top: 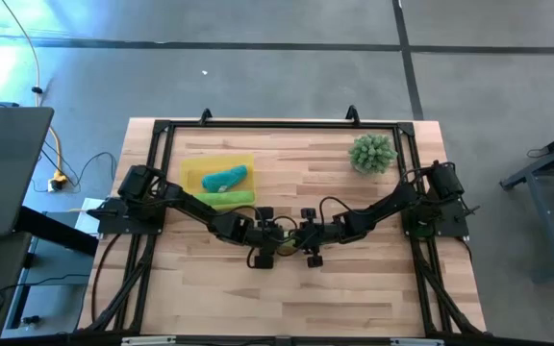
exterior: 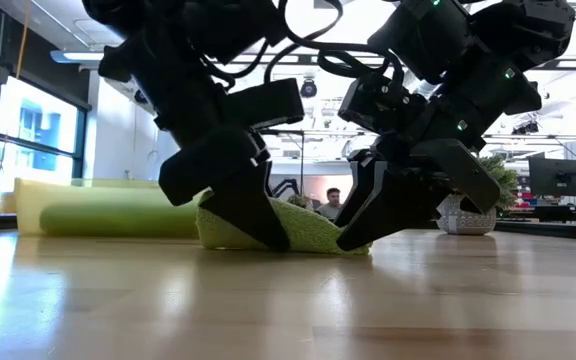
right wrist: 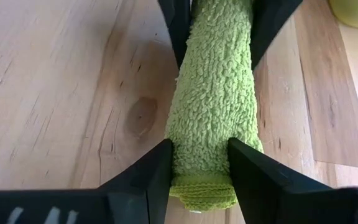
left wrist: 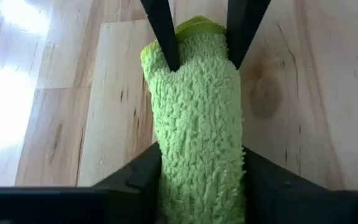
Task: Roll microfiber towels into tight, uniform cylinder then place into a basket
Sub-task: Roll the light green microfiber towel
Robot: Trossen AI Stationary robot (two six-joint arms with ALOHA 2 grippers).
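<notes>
Straddling one rolled lime green towel (left wrist: 197, 118) at table centre, the left gripper (left wrist: 201, 171) and right gripper (right wrist: 201, 165) are each part open around an end, not yet closed on it. The roll's long axis runs gripper to gripper. The basket (top: 192, 171), already loaded, is nearer the left arm.

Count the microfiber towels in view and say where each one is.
3. A teal towel and a lime green towel lie in the yellow basket; a rolled lime green towel sits mid-table between both grippers. None seems hidden.
</notes>
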